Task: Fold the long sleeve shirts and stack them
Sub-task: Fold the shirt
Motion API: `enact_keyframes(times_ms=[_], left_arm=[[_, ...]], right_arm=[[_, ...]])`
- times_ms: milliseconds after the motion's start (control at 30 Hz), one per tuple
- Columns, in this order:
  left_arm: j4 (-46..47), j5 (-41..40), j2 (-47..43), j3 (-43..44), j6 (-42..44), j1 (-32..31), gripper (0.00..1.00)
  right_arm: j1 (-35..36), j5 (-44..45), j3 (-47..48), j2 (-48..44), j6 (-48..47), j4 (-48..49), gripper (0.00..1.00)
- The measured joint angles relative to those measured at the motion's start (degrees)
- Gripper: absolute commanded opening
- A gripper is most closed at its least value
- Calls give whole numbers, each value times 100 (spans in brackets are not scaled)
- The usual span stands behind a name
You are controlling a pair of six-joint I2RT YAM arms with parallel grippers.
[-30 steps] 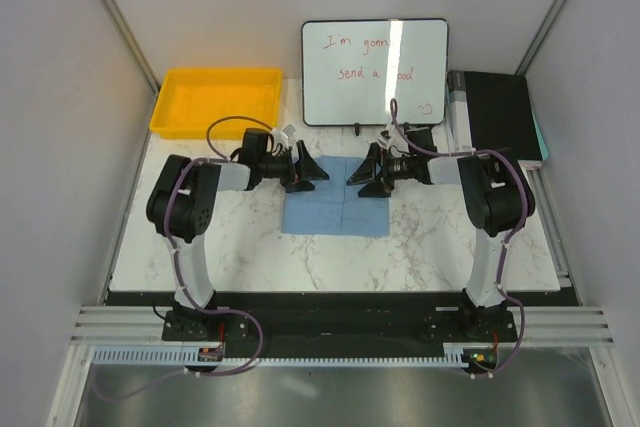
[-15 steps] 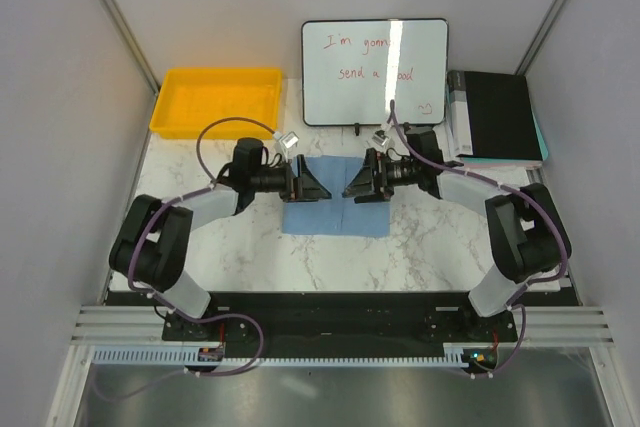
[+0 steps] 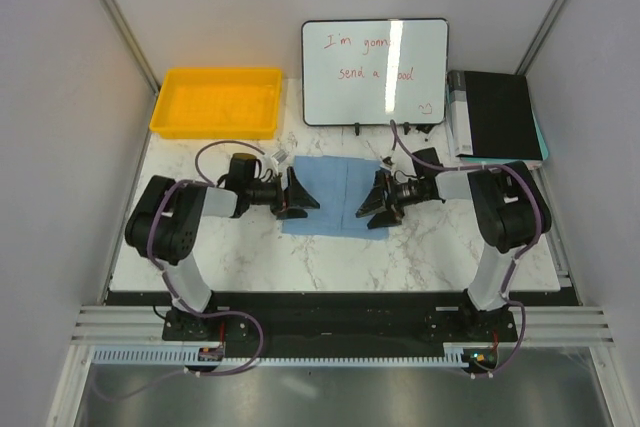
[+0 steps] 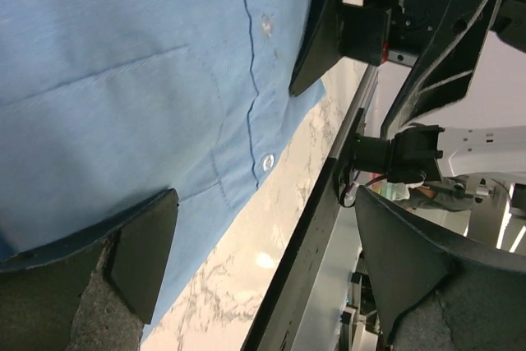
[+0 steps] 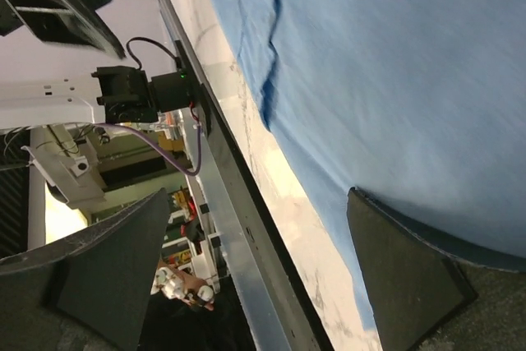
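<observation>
The light blue long sleeve shirt (image 3: 335, 195) lies folded into a flat rectangle in the middle of the marble table. My left gripper (image 3: 298, 195) is open at its left edge and my right gripper (image 3: 375, 203) is open at its right edge, and they face each other. In the left wrist view the shirt (image 4: 123, 80) shows its button placket, one finger (image 4: 140, 252) lies over the cloth, and the gripper (image 4: 263, 260) holds nothing. In the right wrist view one finger (image 5: 403, 269) is over the shirt (image 5: 394, 80), and the gripper (image 5: 255, 273) is empty.
A yellow tray (image 3: 215, 102) stands at the back left. A whiteboard (image 3: 375, 72) is propped up behind the shirt, and a black box (image 3: 495, 117) sits at the back right. The table's dark front edge (image 4: 312, 228) runs well in front of both grippers.
Both grippers have come down from the shirt's far half toward its near half, staying open. Both arms have shifted their elbows.
</observation>
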Motion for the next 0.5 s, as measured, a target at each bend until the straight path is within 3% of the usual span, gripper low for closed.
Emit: enact_keyframes(times_ms=[167, 267, 400, 500], left_arm=[[-1189, -20, -986, -48, 916, 243, 91], [-2072, -236, -1775, 114, 1862, 232, 85], [-3016, -946, -2581, 468, 3467, 94, 74], [-3370, -1635, -2979, 479, 4614, -350, 67]], right_arm=[[-295, 391, -2, -627, -621, -1019, 96], [-341, 750, 35, -1279, -826, -1484, 87], [-498, 1285, 42, -1939, -852, -1694, 77], [-669, 1720, -138, -2138, -745, -1663, 68]])
